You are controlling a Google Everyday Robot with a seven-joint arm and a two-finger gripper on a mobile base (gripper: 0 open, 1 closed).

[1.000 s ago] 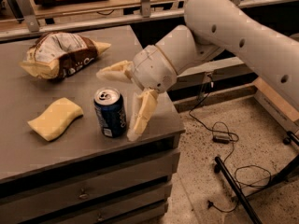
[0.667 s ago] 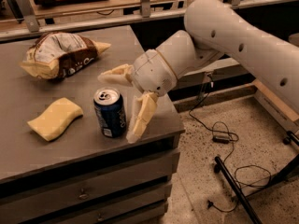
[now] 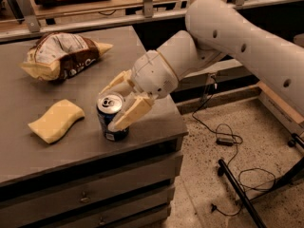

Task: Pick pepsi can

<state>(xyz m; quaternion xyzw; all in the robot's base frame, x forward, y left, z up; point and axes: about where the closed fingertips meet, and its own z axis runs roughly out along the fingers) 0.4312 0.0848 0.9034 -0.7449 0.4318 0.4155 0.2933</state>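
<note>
The pepsi can [image 3: 105, 119], dark blue with a silver top and pull tab, stands slightly tilted near the front right edge of the grey table [image 3: 28, 91]. My gripper [image 3: 107, 109] reaches in from the right, and its cream fingers straddle the can. One finger [image 3: 115, 82] lies behind the can's top and the other [image 3: 133, 112] crosses its front right side. The jaws look open around the can, and the can rests on the table.
A yellow sponge [image 3: 56, 120] lies left of the can. A brown-and-white chip bag [image 3: 59, 56] lies at the back left. The table's right edge is close to the can, with drawers [image 3: 90, 194] below. Cables [image 3: 228, 137] and a black stand leg [image 3: 237, 189] lie on the floor at right.
My gripper has moved left, from beside the can's right side to having its fingers on either side of the can. The can has tilted slightly.
</note>
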